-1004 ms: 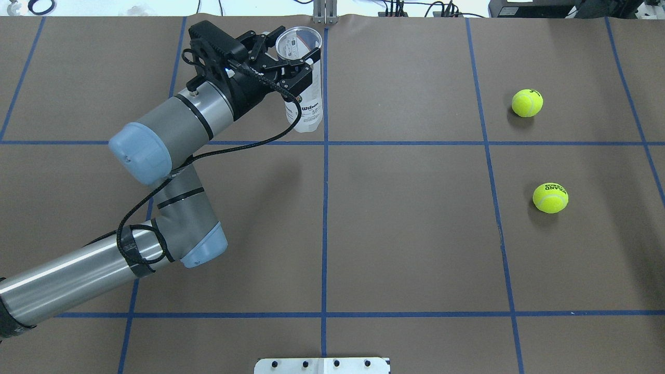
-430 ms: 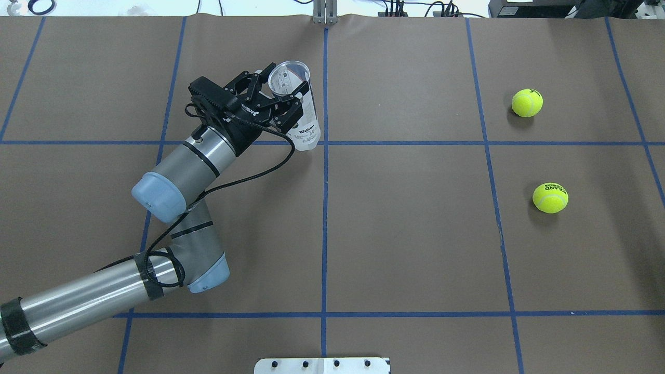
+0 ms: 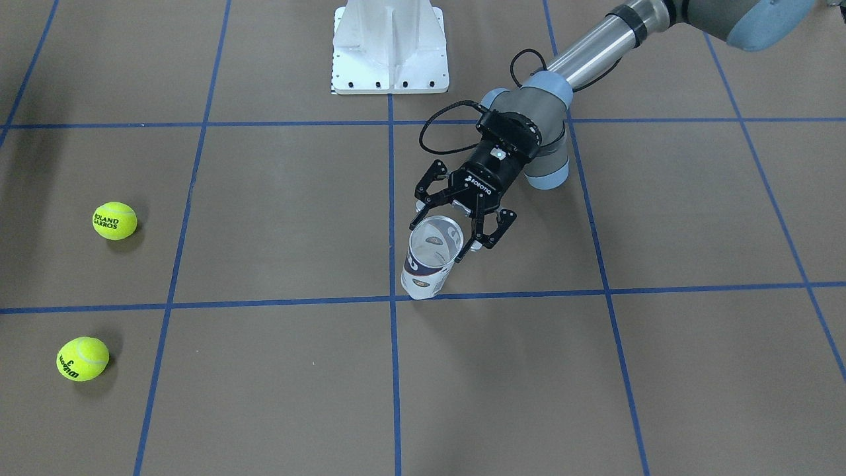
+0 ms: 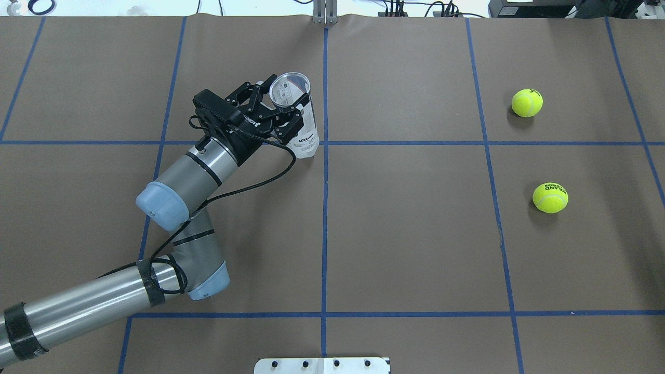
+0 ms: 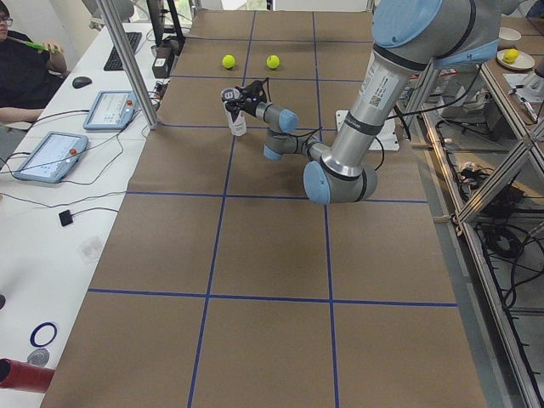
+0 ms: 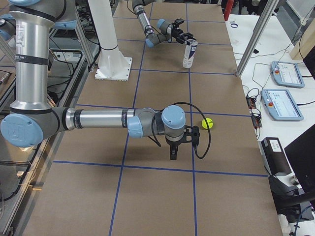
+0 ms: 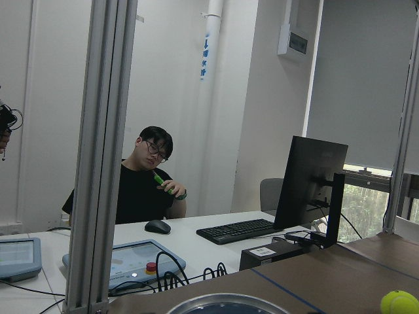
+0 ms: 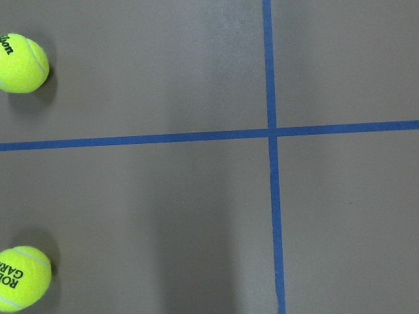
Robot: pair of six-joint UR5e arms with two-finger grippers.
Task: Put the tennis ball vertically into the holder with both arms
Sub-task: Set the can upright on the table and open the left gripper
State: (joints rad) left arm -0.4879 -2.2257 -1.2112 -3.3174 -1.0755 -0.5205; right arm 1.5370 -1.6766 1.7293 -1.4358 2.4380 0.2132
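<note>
Brown worktop (image 4: 415, 234), ruled into squares by blue tape lines. Clear holder (image 4: 305, 130) with a white and navy label. At the frame's right, the upper ball (image 4: 527, 102) and lower ball (image 4: 550, 197) are yellow-green with black lettering. Black left hand (image 4: 283, 106) on a silver left arm (image 4: 202, 166) with light-blue caps.

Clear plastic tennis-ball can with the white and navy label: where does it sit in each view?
Front-facing: can at centre.
Overhead: can upper left of centre.
Exterior left: can far, upper left of centre.
Exterior right: can far, top, right of centre.
Left wrist: only the can's rim, bottom edge.
Right wrist: not in view.
Shared landmark: blue tape crossing beside its base.
</note>
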